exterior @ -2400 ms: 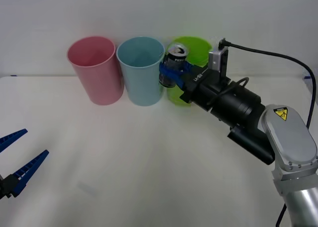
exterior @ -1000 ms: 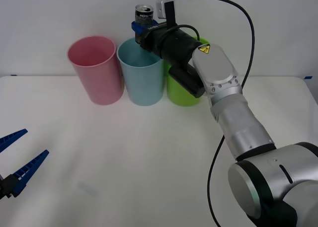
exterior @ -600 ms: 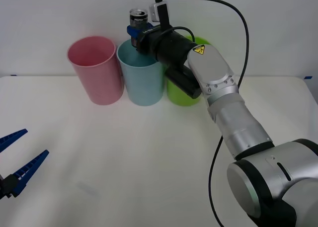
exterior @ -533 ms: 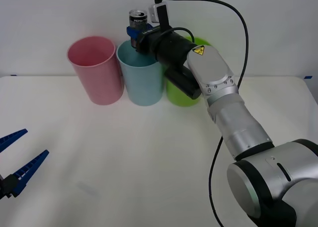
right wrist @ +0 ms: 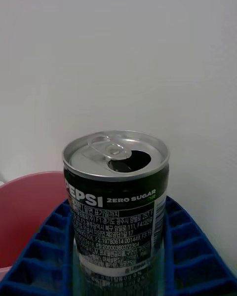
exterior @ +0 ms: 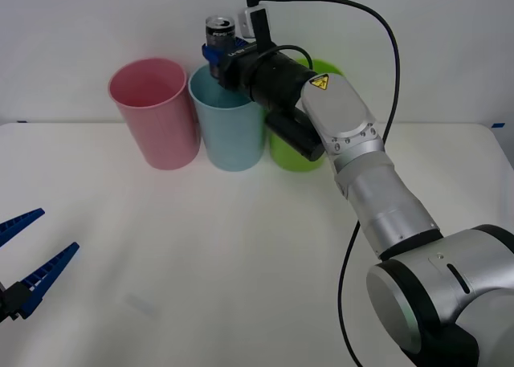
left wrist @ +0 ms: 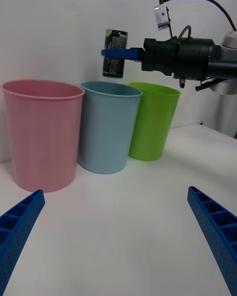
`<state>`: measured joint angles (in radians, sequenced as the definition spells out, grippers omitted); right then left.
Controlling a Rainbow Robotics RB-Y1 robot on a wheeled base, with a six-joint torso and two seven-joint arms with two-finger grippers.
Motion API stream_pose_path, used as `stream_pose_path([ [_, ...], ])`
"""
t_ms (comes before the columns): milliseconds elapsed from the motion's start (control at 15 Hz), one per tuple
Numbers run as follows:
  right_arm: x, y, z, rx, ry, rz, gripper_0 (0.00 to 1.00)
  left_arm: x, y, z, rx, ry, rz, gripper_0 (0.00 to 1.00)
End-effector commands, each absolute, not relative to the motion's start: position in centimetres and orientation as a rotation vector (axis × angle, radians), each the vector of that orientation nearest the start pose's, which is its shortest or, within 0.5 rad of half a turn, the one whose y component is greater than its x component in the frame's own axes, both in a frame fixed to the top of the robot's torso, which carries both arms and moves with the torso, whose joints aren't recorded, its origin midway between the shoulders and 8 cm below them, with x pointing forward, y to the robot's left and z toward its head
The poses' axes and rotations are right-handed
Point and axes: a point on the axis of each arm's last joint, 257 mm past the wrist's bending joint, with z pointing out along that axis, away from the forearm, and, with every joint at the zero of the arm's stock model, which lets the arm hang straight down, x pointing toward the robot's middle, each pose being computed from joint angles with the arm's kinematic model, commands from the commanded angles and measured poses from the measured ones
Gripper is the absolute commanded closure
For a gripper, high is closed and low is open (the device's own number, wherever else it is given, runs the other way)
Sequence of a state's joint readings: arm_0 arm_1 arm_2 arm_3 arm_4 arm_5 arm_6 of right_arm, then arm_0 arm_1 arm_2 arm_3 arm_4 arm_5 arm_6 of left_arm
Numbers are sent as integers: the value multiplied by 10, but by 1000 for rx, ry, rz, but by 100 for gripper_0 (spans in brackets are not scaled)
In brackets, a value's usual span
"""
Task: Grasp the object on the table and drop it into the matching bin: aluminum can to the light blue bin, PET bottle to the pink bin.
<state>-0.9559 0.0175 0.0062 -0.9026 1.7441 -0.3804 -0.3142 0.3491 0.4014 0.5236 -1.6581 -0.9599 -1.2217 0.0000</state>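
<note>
On the white table (exterior: pixel 241 254), the pink bin (exterior: pixel 155 112) and a lime green bin (left wrist: pixel 152 119) flank the light blue bin (exterior: pixel 230 124), above whose rim the right gripper (exterior: pixel 218 52) pinches the upright aluminum can (right wrist: pixel 116 197), its opened pull-tab top plain at the wrist, while the left gripper (exterior: pixel 28 258) waits spread at the left edge.

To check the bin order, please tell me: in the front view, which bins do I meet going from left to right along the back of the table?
pink bin → light blue bin → lime green bin
</note>
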Motion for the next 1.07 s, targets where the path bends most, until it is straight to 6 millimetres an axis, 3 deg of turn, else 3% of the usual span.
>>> stream_pose_path([
  [67,670,74,-23,-549,1400,516,0,342,330,-169,465,1441,-567,0],
  [333,668,74,-22,-554,1398,533,0,342,330,-169,465,1441,-567,0],
  [667,641,95,-24,-616,1383,681,0,342,330,-169,465,1441,-567,0],
  [1067,606,52,-18,-646,1295,681,0,342,330,-169,465,1441,-567,0],
])
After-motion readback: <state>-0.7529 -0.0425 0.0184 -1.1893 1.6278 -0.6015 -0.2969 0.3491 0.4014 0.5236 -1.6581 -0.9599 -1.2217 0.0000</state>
